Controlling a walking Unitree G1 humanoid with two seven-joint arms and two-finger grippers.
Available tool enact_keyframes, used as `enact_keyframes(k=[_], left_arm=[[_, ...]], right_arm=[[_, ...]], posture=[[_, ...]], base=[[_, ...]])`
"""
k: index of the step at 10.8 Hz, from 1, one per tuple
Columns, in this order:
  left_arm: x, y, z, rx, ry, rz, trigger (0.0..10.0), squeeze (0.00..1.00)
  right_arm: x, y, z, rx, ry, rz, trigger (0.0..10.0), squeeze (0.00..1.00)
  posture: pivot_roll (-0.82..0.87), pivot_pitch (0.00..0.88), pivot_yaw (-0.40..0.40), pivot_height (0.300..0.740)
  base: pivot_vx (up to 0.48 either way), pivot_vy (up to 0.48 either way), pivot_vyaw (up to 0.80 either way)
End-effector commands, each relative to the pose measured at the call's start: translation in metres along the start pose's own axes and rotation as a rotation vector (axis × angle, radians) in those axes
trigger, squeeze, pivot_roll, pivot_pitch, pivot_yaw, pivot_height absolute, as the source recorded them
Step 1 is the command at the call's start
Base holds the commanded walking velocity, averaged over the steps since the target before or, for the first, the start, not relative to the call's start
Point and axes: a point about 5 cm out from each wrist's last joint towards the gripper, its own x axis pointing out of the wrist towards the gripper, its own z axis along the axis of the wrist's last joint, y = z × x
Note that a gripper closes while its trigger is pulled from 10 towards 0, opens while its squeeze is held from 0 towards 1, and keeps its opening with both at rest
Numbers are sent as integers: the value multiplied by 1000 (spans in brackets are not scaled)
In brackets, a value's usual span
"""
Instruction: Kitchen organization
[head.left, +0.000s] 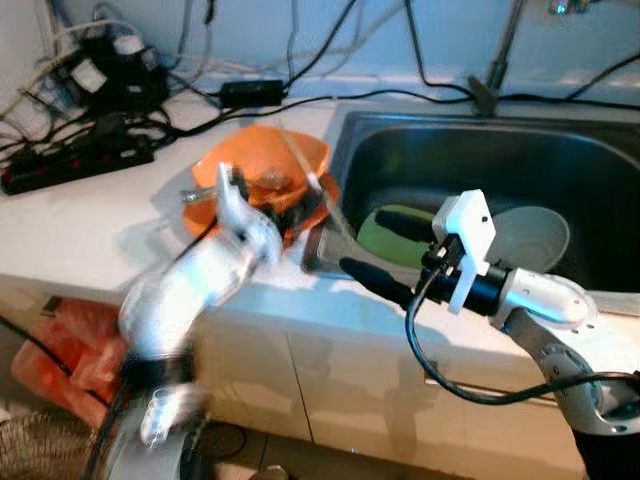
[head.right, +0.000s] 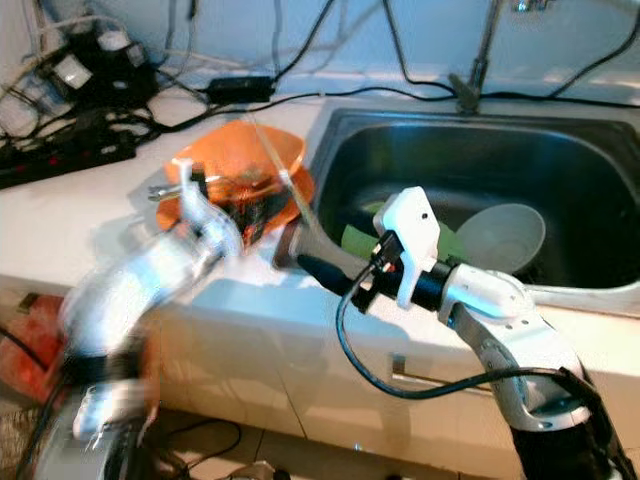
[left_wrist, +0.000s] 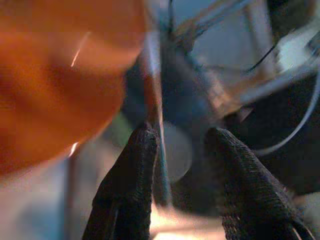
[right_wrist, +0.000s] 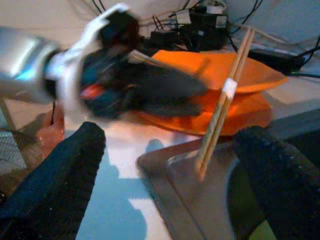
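Observation:
A pair of wooden chopsticks (right_wrist: 225, 100) joined by a white band stands tilted, its lower end at the near left corner of the sink (head.left: 480, 150) and its upper end over the stacked orange plates (head.left: 265, 165). My left arm is blurred. Its gripper (head.left: 300, 212) is open at the plates' near edge, and the chopsticks (left_wrist: 156, 100) run close along one finger (left_wrist: 130, 170). My right gripper (head.left: 362, 240) is open over the sink's front rim, pointing at the chopsticks, with nothing between its fingers. A green dish (head.left: 385, 235) and a pale bowl (head.left: 535, 235) lie in the sink.
Metal cutlery (head.left: 200, 195) rests on the orange plates. Power strips and tangled cables (head.left: 80, 150) crowd the back left of the white counter. The tap (head.left: 495, 60) rises behind the sink. An orange bag (head.left: 70, 350) lies on the floor at the left.

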Motion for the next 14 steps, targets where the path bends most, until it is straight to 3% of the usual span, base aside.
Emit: enact_keyframes(k=[1, 4, 7, 9, 10, 11, 14], left_arm=[[-8, -4, 1, 61, 6, 12, 10000, 0], [-19, -6, 9, 56, -81, 26, 10000, 0], [-23, -7, 5, 90, -69, 34, 10000, 0], [-23, -11, 7, 193, -74, 45, 10000, 0], [-20, -17, 8, 389, -90, 78, 10000, 0], [-19, -22, 11, 485, -117, 91, 10000, 0], [-26, -18, 28, 682, -281, 226, 10000, 0]], right_arm=[[1, 1, 3, -12, -13, 16, 10000, 0], [5, 2, 0, -15, -6, 32, 10000, 0], [7, 1, 0, -16, -12, 33, 10000, 0], [7, 2, 0, -17, -12, 33, 10000, 0], [6, 1, 0, -17, -13, 29, 10000, 0], [7, 1, 0, -16, -15, 30, 10000, 0], [9, 2, -1, -10, -15, 41, 10000, 0]], posture=[[93, 66, 109, 740], [109, 62, 97, 740], [110, 60, 99, 740], [104, 58, 97, 740], [105, 57, 96, 740], [110, 56, 95, 740], [115, 54, 98, 740]], base=[[0, 0, 0], [0, 0, 0], [0, 0, 0], [0, 0, 0], [0, 0, 0], [0, 0, 0], [0, 0, 0]])
